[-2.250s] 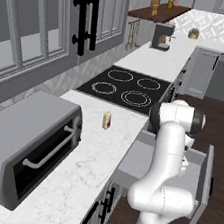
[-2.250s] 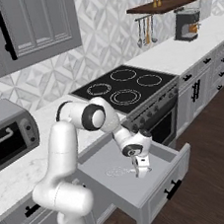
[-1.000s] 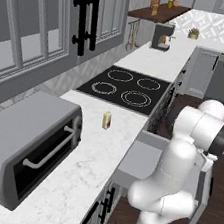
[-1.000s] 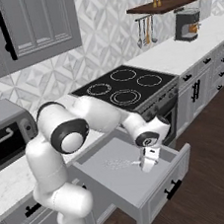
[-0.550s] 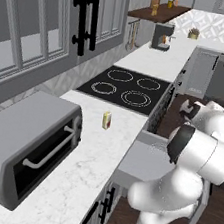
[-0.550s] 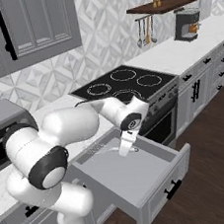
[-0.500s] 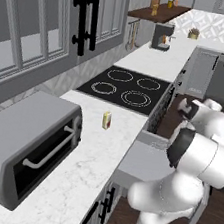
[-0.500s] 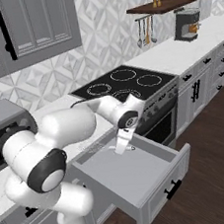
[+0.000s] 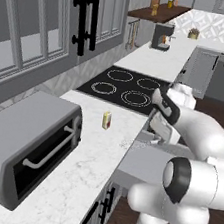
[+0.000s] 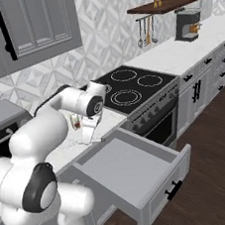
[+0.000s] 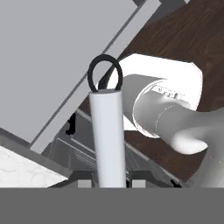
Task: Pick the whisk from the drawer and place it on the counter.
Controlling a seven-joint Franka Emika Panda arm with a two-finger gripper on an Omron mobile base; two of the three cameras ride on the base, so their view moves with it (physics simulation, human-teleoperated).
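While we look over the scene from the base, the long white marble counter (image 9: 80, 175) with faint grey veins runs along the wall, and the shallow grey box drawer (image 10: 122, 169) stands pulled far out below its edge, its floor bare as far as we can see. On the counter sit a big grey toaster oven (image 9: 23, 147), a black glass cooktop (image 9: 125, 88) and a small yellow-white bottle (image 9: 107, 120).

The white arm bends back over the counter edge, between the cooktop and the drawer. In the hand view the two-finger gripper (image 11: 110, 178) is clenched on the small silvery-grey metal whisk (image 11: 107, 131): the slim pale handle rises straight up from between the dark tips, and a small dark ring closes its far end. So the whisk is out of the drawer and in the air, with the drawer front and the dark wood floor behind it. We cannot see the wire head.

We judge that the carrying is nearly done and the setting down remains. What could go wrong: the handle is smooth and round, so it may slide or turn in the tips if the hand tilts fast. If the tips let go too near the edge, the whisk may roll back into the drawer or fall to the floor. The bottle stands near and could be knocked.
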